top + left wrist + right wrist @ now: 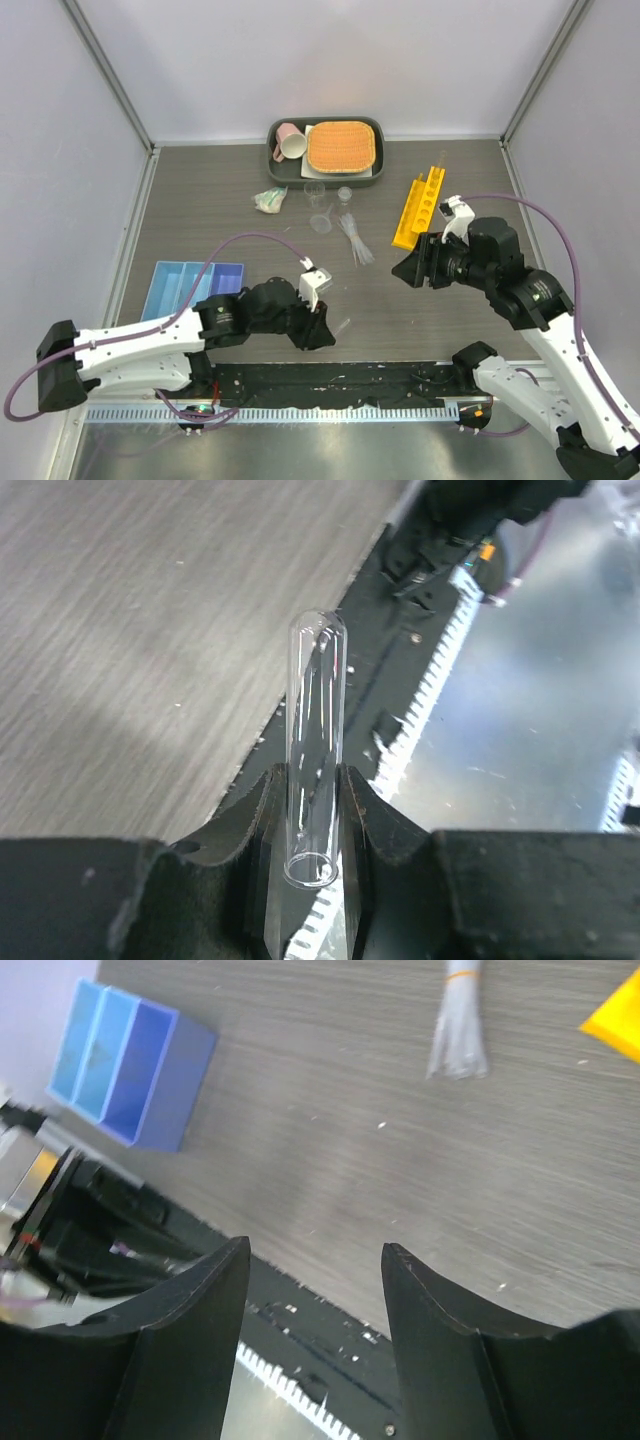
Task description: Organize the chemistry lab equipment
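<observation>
1. The blue translucent tray (190,288) lay at the table's left, near the left arm, its three long compartments side by side.
2. The dark tray (290,170) by the back wall held the orange woven mat (342,146) and, left of it, the pink mug (291,142).
3. The yellow rack (418,208), a long block with round holes, lay on the table's right.
4. Small clear beakers (320,205) stood in front of the dark tray, with bundled clear pipettes (355,238) near them.
5. The left gripper (312,780) was clamped narrow on a thin glass tube (315,730), whose round-ended tip stuck out past the fingers, low by the table's near edge.
6. The right gripper (315,1260) stood wide, holding nothing, above the grey wood-grain table (330,1140).
</observation>
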